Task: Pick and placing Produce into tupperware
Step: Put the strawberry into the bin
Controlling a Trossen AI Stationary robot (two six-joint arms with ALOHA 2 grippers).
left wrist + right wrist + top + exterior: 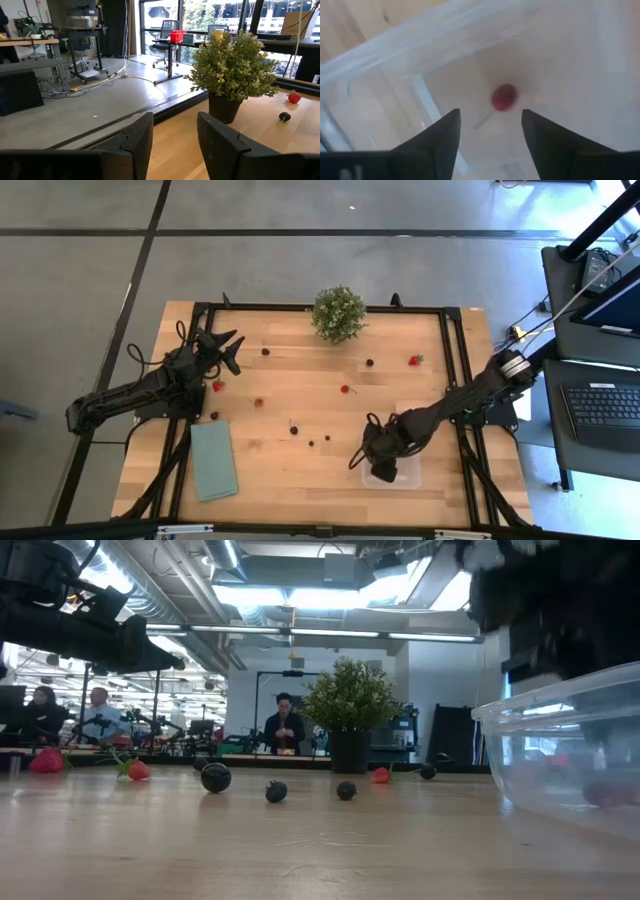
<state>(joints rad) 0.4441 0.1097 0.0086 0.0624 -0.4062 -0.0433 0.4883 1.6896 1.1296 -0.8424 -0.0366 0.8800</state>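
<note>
In the high view, the right gripper (pixel 381 461) hangs directly above the clear container (pixel 405 476), which stands at the near right part of the wooden table (pixel 300 380). The left gripper (pixel 228 346) is held over the far left part of the table, well apart from the container. Small red and dark berries (pixel 294 430) lie scattered on the wood between the two grippers, and a potted plant (pixel 337 313) stands at the far edge. A teal cloth (pixel 214 460) lies flat, nearer than the left gripper.

In the low view, the container wall (pixel 560 740) fills the right side, with the right arm dark and blurred above it. Something reddish shows through the wall, but I cannot tell its shape. Dark and red berries rest on the table in front of the plant. People sit in the room behind.

In the left wrist view, the left jaws are partly spread and hold nothing; the plant, a dark berry and a red berry lie beyond them.

In the right wrist view, the right jaws are spread and empty. A red berry (pixel 504 97) lies on the container floor just beyond the gap between them, touching neither finger.
</note>
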